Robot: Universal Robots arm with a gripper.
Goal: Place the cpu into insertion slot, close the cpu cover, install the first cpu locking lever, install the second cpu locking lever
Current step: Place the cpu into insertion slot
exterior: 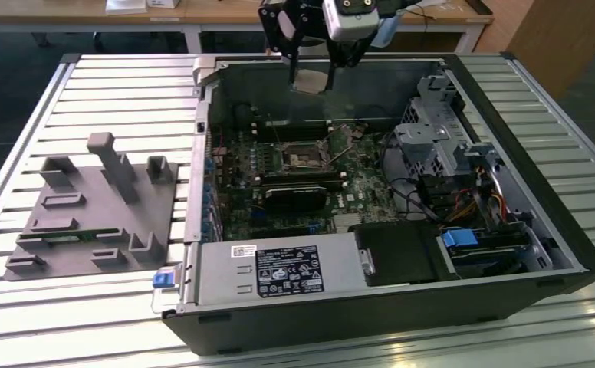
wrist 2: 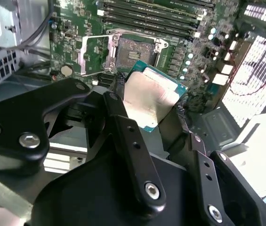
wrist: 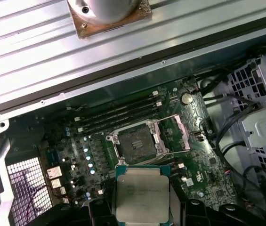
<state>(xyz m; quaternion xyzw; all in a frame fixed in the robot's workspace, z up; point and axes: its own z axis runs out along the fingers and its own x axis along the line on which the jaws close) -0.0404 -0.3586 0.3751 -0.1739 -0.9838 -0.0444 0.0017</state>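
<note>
One cpu [exterior: 310,80], one slot [exterior: 300,159], one cover [wrist 2: 92,55] and one gripper [exterior: 314,70] with two black fingers [wrist 2: 123,122] are counted. The cpu is clamped by two opposite edges between the fingers, which are closed no further than the chip's width. It is held in the air over the far side of the open case [exterior: 543,230], well above the board [exterior: 364,192] and well apart from the slot. The slot's dark centre lies bare, and the cover stands open just beside it.

One slatted table [exterior: 123,84], one grey fixture [exterior: 93,207] at the exterior view's left of the case and one power supply [exterior: 277,272] at the case's near edge are shown in the exterior view. There the cpu is seen small, under the gripper.

In both wrist views the cpu's dull metal top is seen close, with the slot beyond it. In the second wrist view the fingers are shown on the chip's edges, and part of the chip is hidden by the gripper's black links. In the first wrist view the cover's window [wrist: 177,135] is seen with green board through it. Several long memory slots [wrist: 118,115], one fan grille [wrist: 27,183] and one round silver part [wrist: 107,7] on the slats are also shown.

One drive cage [exterior: 431,130] and a bundle of cables [exterior: 420,195] are seen at the exterior view's right of the board.
</note>
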